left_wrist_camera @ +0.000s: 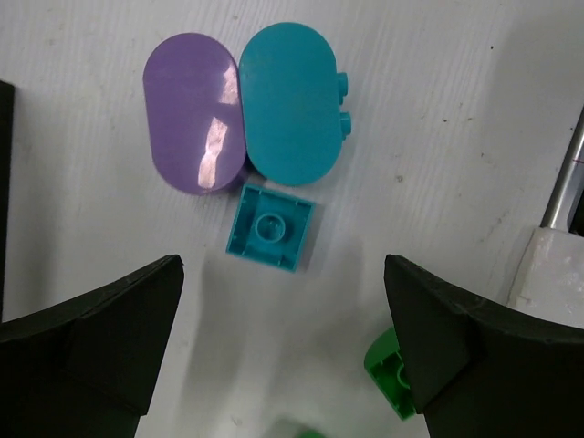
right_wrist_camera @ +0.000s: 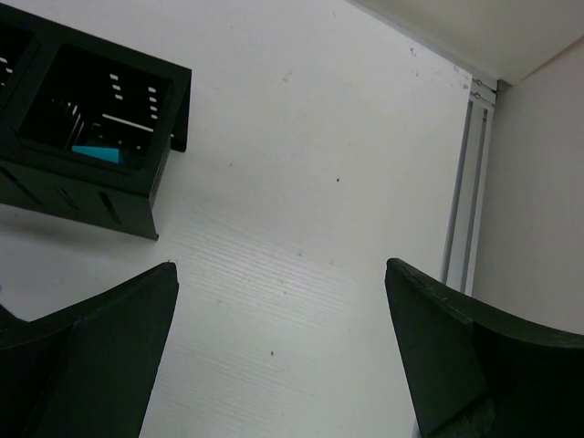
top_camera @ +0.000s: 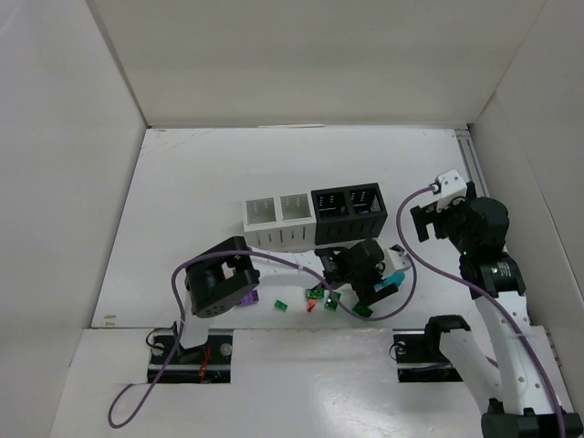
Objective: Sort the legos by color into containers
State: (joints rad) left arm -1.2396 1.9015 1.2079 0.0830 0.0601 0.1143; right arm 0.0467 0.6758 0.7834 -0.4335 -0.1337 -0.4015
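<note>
My left gripper (left_wrist_camera: pixel 283 306) is open and hovers low over the table, nothing between its fingers (left_wrist_camera: pixel 96 338). Just ahead of it lies a teal square lego (left_wrist_camera: pixel 272 228), studs down. Beyond that, a purple oval lego (left_wrist_camera: pixel 196 111) and a teal oval lego (left_wrist_camera: pixel 290 102) lie side by side, touching. A green lego (left_wrist_camera: pixel 391 370) is half hidden by the right finger. From above, the left gripper (top_camera: pixel 374 287) is in front of the black containers (top_camera: pixel 349 205); the white containers (top_camera: pixel 276 214) join them on the left. My right gripper (right_wrist_camera: pixel 283 310) is open above bare table, right of the black container (right_wrist_camera: pixel 96 137), which holds a teal piece (right_wrist_camera: pixel 96 153).
Small green legos (top_camera: pixel 281 305) and a red one (top_camera: pixel 312 307) lie near the front edge left of the left gripper, and a purple one (top_camera: pixel 246 299) by the left arm. A metal rail (right_wrist_camera: pixel 470 182) runs along the right wall. White walls enclose the table.
</note>
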